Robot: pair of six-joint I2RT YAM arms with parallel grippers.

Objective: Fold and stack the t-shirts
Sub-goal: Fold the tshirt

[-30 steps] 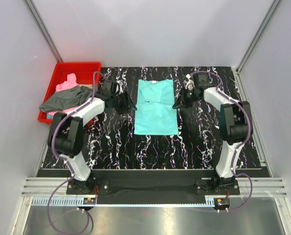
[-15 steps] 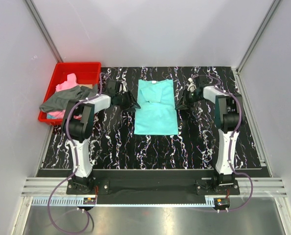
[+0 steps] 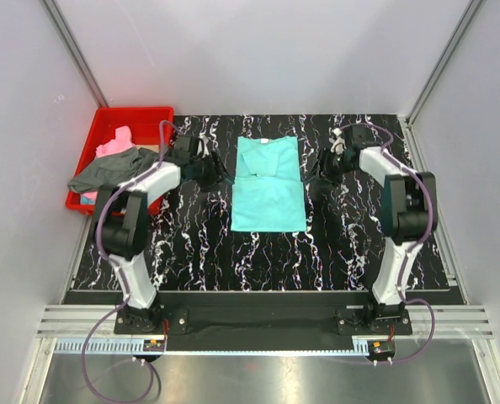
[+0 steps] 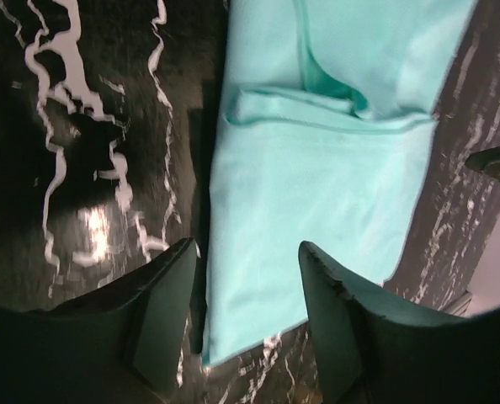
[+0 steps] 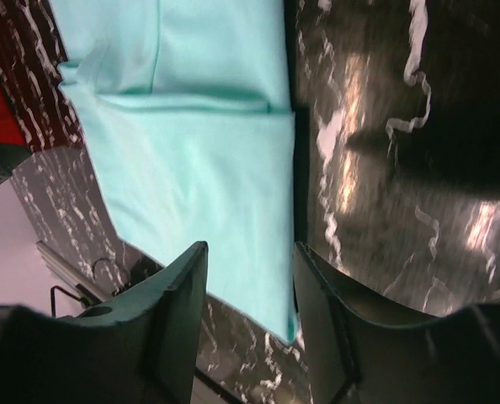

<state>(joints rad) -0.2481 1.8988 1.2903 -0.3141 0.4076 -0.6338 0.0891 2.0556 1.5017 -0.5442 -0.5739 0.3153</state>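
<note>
From above, the folded teal t-shirt point(image 3: 268, 185) lies mid-table point(image 3: 191, 244), between the left tool point(image 3: 220, 176) and the right tool point(image 3: 311, 178). The pink t-shirt point(image 3: 114, 145) and dark grey t-shirt point(image 3: 107, 172) sit in the red bin point(image 3: 145, 114), far left. In the left wrist view, the fingers point(image 4: 162, 311) are apart, straddling the shirt's edge. In the right wrist view, the fingers point(image 5: 178, 311) are likewise apart.

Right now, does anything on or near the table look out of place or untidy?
Yes. The dark grey t-shirt is crumpled and spills over the rim of the red bin, partly hanging outside. The teal t-shirt lies flat and straight on the table.
</note>
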